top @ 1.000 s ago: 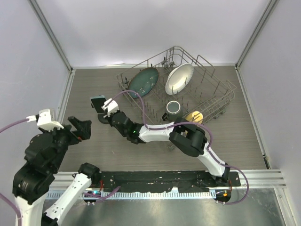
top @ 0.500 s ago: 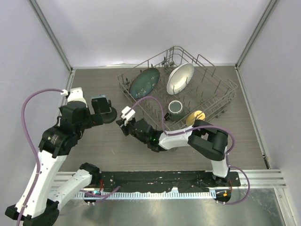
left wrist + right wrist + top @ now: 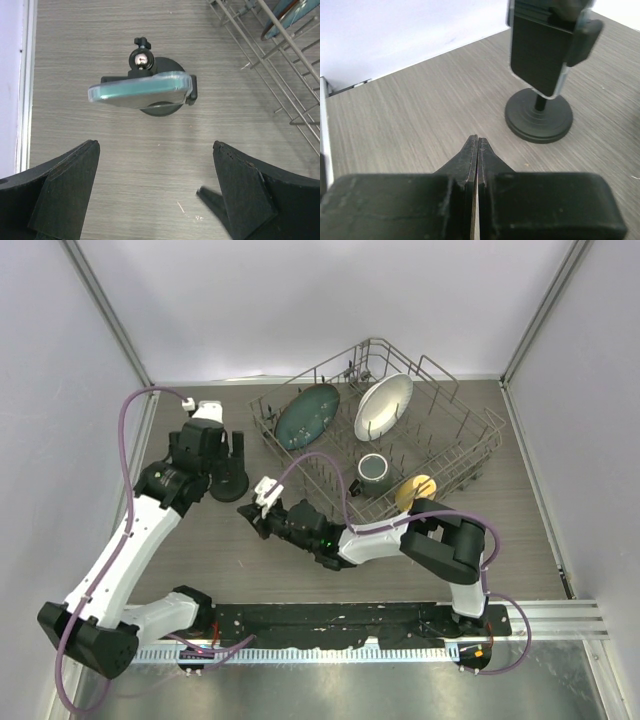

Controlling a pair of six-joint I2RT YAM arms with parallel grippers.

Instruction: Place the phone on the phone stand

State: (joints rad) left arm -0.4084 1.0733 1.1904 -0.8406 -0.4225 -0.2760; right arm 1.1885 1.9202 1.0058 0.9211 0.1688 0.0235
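The phone (image 3: pixel 141 92), black in a clear teal-edged case, sits clamped in the cradle of the phone stand (image 3: pixel 161 107). The stand's round black base rests on the table. In the right wrist view the phone (image 3: pixel 540 47) stands upright above the stand's base (image 3: pixel 538 118). My left gripper (image 3: pixel 155 146) is open and empty, hovering above the table just short of the stand. In the top view it (image 3: pixel 238 448) is over the stand (image 3: pixel 228 483) and hides the phone. My right gripper (image 3: pixel 477 141) is shut and empty, well above the table (image 3: pixel 252 512) short of the stand.
A wire dish rack (image 3: pixel 470 455) fills the back right, holding a green plate (image 3: pixel 305 415), a white plate (image 3: pixel 382 405), a cup (image 3: pixel 370 468) and a yellow item (image 3: pixel 412 488). Rack wires (image 3: pixel 270 55) lie close to the stand's right. The left wall rail (image 3: pixel 25 85) is near.
My left arm has swung from the near left out over the stand, its gripper open. My right gripper has drawn back from the stand toward the near side and stays shut.
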